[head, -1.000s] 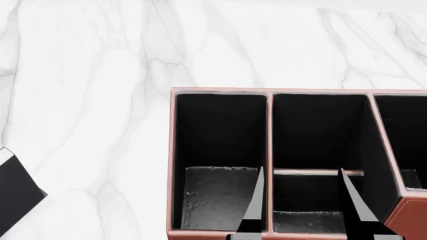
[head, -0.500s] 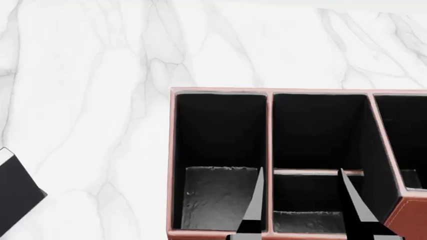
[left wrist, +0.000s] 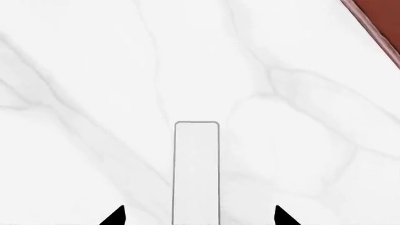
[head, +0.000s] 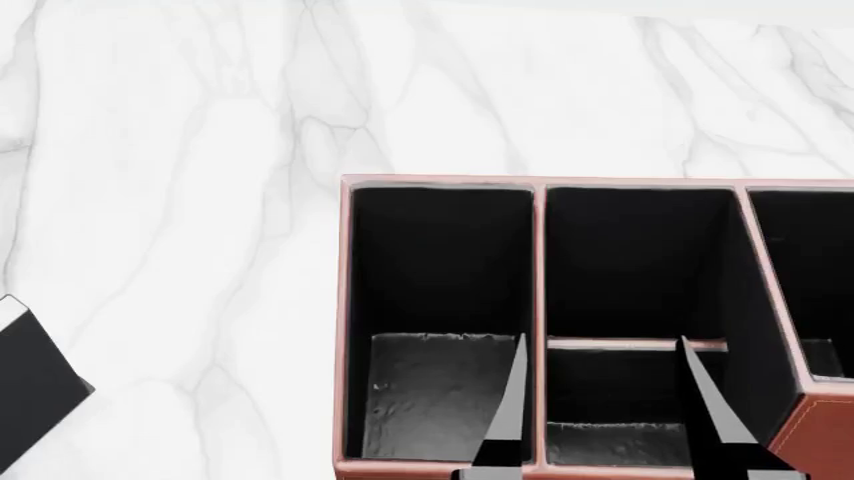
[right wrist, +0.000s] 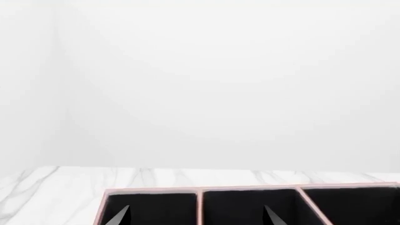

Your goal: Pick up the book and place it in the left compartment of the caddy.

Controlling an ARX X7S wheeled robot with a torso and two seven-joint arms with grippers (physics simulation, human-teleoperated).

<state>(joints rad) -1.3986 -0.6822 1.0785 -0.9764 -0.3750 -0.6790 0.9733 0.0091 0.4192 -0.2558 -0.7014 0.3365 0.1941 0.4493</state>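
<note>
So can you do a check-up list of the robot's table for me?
Surface: white marble table with grey veins.
Job's things: book on the table, outside the caddy; left compartment holds nothing.
Clutter: nothing seen.
Grippers: left gripper open, fingertips either side of the book, not touching it; right gripper open over the caddy.
Cables: nothing seen.
Surroundings: plain white wall behind the table.
</note>
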